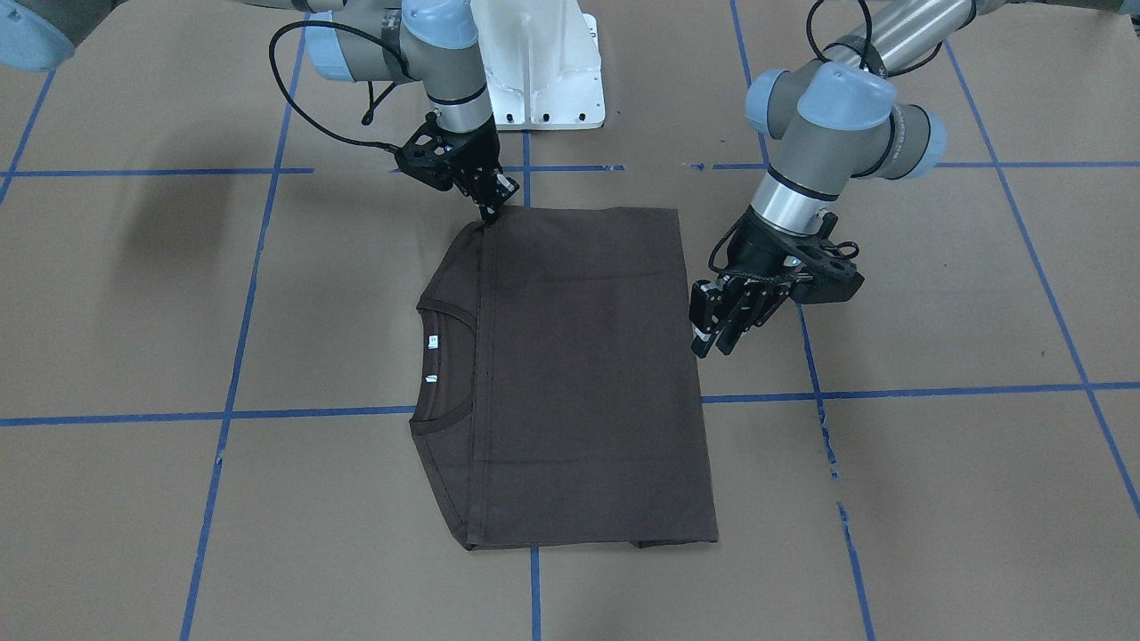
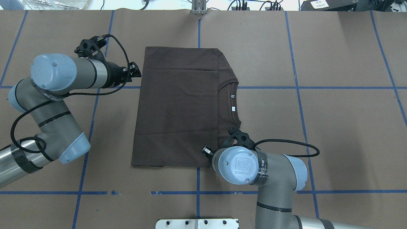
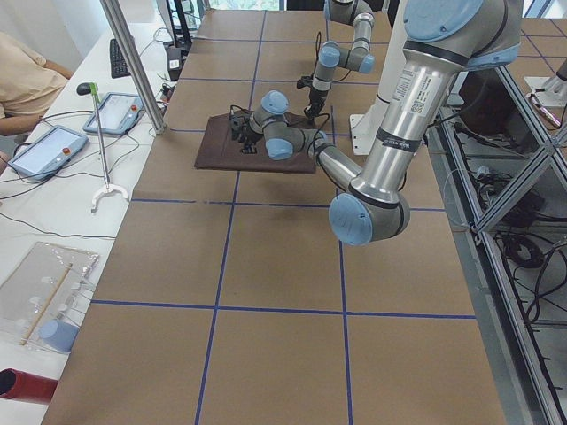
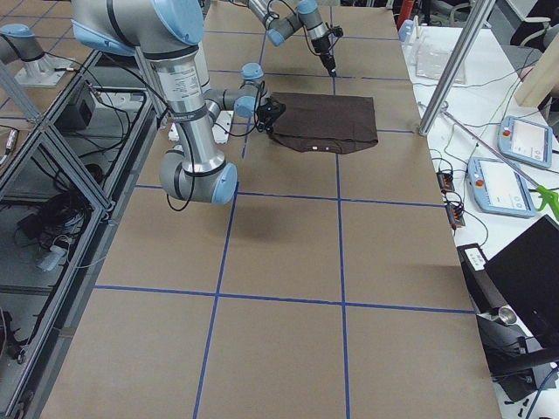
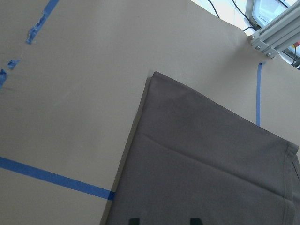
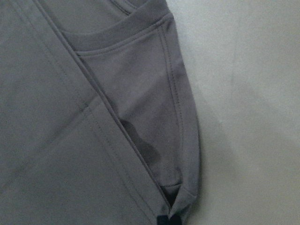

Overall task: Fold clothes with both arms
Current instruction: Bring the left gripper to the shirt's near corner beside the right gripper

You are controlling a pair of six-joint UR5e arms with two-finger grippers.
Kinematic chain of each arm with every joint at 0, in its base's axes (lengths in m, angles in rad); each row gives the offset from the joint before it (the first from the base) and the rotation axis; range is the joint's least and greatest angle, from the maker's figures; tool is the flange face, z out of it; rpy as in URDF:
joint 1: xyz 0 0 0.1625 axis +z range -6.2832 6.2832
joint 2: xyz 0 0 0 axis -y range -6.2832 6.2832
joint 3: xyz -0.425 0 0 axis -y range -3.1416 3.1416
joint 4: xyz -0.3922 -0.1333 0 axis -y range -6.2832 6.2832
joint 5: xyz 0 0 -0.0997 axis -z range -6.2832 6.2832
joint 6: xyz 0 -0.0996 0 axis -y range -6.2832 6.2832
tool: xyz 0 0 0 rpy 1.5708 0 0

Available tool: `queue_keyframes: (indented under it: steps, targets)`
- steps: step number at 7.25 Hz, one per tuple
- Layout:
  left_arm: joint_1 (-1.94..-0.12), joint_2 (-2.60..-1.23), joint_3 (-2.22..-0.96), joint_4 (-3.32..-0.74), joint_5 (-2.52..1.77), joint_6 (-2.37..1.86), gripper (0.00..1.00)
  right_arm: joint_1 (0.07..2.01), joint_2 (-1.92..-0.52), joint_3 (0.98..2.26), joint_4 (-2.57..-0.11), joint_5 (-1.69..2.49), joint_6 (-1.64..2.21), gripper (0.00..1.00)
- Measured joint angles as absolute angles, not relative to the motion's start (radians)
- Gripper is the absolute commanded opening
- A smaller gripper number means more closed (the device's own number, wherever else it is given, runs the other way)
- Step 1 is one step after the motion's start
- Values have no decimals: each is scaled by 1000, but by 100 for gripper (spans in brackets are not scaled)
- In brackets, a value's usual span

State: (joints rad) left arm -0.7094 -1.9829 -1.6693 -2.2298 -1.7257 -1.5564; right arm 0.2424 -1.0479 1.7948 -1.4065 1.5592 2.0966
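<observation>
The dark brown T-shirt [image 1: 579, 374] lies flat on the brown table, folded into a rectangle, with its collar and white neck tags showing on one side [image 2: 178, 108]. My right gripper [image 1: 489, 214] is down at the shirt's near corner by the shoulder and looks shut on the fabric edge there; the right wrist view [image 6: 164, 219] shows the pinched corner. My left gripper [image 1: 715, 343] is open and empty, just above the shirt's opposite edge [image 2: 136, 71]. Both fingertips [image 5: 133, 220] show apart over the cloth [image 5: 201, 168].
The white pedestal base [image 1: 543, 62] stands behind the shirt on the robot's side. Blue tape lines [image 1: 312, 414] cross the brown table. An aluminium post [image 2: 198, 6] stands at the far edge. Tablets [image 3: 49, 146] and cables lie on the operators' bench.
</observation>
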Motion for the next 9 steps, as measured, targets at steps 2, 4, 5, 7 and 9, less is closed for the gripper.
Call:
queue_keyframes:
  steps: [2,4,5,7,9]
  targets:
    - [-631,-1985,-1702,-2227,-1702,-1695,46,249,-1093,1879,-1408,1567,2095,0]
    - [-437,-1968,-1811,-2152,-1581,-1885,46,251,-1134,1927,-1408,1575,2094,0]
    - [-347,-1926,-1879,-2112,-1520,-1952,48,251,-1145,1933,-1407,1577,2094,0]
    - [-244,-1823,-1951,-2088,-1455,-2009,53,252,-1152,1938,-1407,1577,2094,0]
    - [-212,-1756,-1962,-2084,-1439,-2036,54,252,-1152,1940,-1407,1576,2094,0]
